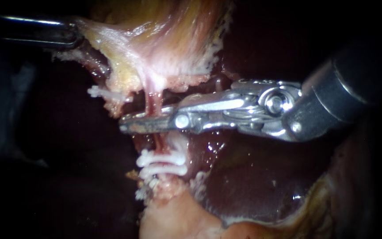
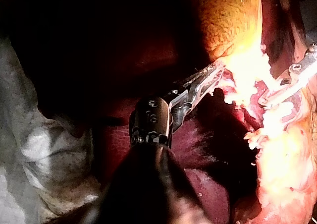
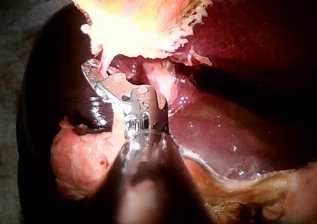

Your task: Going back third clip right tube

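The right tube [image 1: 154,102] runs down from the gallbladder [image 1: 169,40] to two white clips [image 1: 162,164] set close together on it. My right instrument [image 1: 131,124] reaches in from the right and lies across this tube just above the clips. Its long metal jaws show a narrow gap, are open, and the tube passes between them. In the right wrist view its jaws [image 3: 93,69] sit under the bright gallbladder tissue. My left instrument [image 1: 77,37] comes from the upper left, jaws shut on the gallbladder's edge and holding it up; the left wrist view shows that grip [image 2: 215,74].
Another white clip [image 1: 99,93] sits on a tube stump to the left of the right tube. Dark red liver [image 1: 253,177] fills the lower right. Pale fatty tissue [image 1: 173,217] lies below the clips. Grey drape [image 2: 44,149] lies beside the left shaft.
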You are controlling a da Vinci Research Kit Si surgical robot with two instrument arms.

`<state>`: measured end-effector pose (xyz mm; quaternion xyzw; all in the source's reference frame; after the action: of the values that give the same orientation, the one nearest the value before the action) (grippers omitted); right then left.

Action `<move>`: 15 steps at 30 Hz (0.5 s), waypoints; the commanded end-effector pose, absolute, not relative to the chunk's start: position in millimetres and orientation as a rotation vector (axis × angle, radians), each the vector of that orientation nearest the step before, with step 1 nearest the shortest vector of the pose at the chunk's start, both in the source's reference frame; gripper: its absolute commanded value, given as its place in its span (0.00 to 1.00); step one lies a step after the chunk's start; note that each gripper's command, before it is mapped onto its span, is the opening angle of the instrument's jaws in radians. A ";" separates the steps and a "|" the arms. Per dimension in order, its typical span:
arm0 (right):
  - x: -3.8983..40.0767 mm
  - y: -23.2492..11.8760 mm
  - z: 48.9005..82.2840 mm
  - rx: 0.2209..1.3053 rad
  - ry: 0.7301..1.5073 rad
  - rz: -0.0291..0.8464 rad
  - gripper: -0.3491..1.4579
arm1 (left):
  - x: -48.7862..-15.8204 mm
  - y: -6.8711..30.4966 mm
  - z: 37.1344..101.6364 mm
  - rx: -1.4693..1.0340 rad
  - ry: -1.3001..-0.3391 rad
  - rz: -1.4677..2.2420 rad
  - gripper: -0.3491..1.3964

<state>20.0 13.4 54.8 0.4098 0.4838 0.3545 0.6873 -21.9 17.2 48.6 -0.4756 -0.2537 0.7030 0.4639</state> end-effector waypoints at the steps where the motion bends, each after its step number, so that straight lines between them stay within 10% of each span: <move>1: 20.0 13.4 54.9 0.916 1.083 0.794 0.00 | -21.9 17.2 48.5 -1.169 -0.624 1.727 0.00; 11: 19.9 13.4 54.9 0.918 1.080 0.792 0.00 | -21.8 17.2 48.5 -1.169 -0.624 1.728 0.00; 15: 20.4 13.7 55.2 0.945 1.160 0.806 0.36 | -21.9 17.2 48.5 -1.169 -0.624 1.727 0.00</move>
<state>20.6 13.7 55.3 0.4155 0.5180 0.3531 0.6591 -21.8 17.2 48.5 -0.4757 -0.2538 0.7030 0.4639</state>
